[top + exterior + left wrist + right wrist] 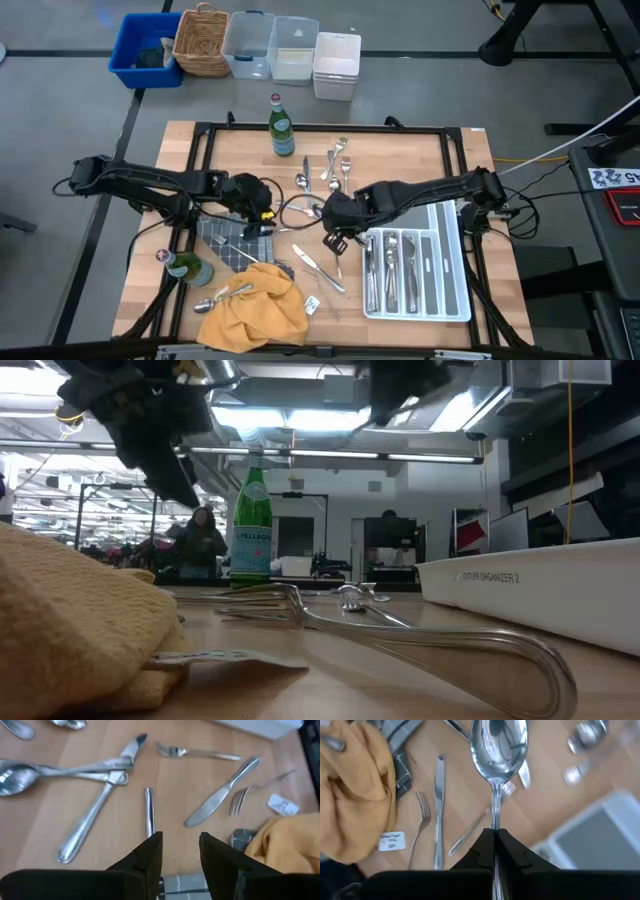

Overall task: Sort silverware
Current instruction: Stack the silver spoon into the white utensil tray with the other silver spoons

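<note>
Near the table's middle, just beside the white tray [455,262], the right gripper [495,837] pinches a shiny spoon [498,745] by its slim handle, bowl jutting forward. That narrow hold could let it swivel or slip before reaching a compartment. Left gripper [180,851] hovers open over scattered forks and knives.

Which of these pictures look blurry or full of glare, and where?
Right wrist view: the spoon is sharp, the tray corner behind it smeared. Low view: the yellow cloth up close is soft, ceiling lights glare. Left wrist view: crisp, with shine on the knife.
</note>
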Controlling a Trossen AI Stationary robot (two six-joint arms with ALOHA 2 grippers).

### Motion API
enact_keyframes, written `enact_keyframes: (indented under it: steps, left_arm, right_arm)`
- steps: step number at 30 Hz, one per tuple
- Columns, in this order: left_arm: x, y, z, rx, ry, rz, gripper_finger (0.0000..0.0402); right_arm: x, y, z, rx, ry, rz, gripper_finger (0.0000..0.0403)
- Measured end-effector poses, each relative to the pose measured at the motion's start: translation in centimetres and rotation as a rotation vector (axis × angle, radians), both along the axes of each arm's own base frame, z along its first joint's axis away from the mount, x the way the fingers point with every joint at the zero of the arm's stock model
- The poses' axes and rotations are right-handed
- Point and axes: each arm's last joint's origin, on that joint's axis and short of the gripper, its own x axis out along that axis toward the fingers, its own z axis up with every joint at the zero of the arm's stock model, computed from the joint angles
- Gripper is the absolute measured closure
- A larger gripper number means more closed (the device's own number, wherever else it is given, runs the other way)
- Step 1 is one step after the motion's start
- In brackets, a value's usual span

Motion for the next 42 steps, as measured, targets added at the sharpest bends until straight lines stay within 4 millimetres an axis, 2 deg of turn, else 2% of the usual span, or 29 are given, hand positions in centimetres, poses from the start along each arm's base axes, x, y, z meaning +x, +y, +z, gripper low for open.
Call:
enact_keyframes:
  steps: [4, 11, 17, 20, 25, 31, 36, 42]
  left_arm:
    - [1.0, -0.3, -1.1, 0.021, 0.029, -0.004, 0.0284]
    - [2.1, -0.2, -2.5, 0.05, 0.05, -0.032, 0.0284]
    - [2.6, -0.2, -3.4, 0.098, 0.075, -0.089, 0.0284]
    - [2.8, -0.2, -3.7, 0.105, 0.082, -0.098, 0.0284]
    - [2.8, -0.2, -3.6, 0.121, 0.075, -0.114, 0.0284]
    - [3.0, -0.2, -3.5, 0.123, 0.053, -0.113, 0.0284]
    - [3.0, -0.2, -3.5, 0.122, 0.056, -0.114, 0.0284]
    - [3.0, -0.2, -3.5, 0.122, 0.056, -0.114, 0.0284]
  right_arm:
    - [-1.3, 0.6, 1.4, 0.048, 0.066, -0.144, 0.0397]
    - [-4.1, 4.1, 1.2, 0.067, 0.22, -0.374, 0.0394]
    - [-5.9, 8.1, 1.0, 0.024, 0.136, -0.549, 0.0396]
    - [-7.0, 9.9, -0.6, 0.01, 0.155, -0.634, 0.0395]
    - [-9.1, 12.6, -4.5, -0.016, 0.195, -0.759, 0.0395]
    - [-10.5, 14.6, -9.7, 0.027, 0.158, -0.823, 0.0395]
    - [-11.0, 14.4, -13.2, 0.048, 0.15, -0.818, 0.0395]
    - [-11.8, 13.6, -15.3, 0.001, 0.17, -0.824, 0.0395]
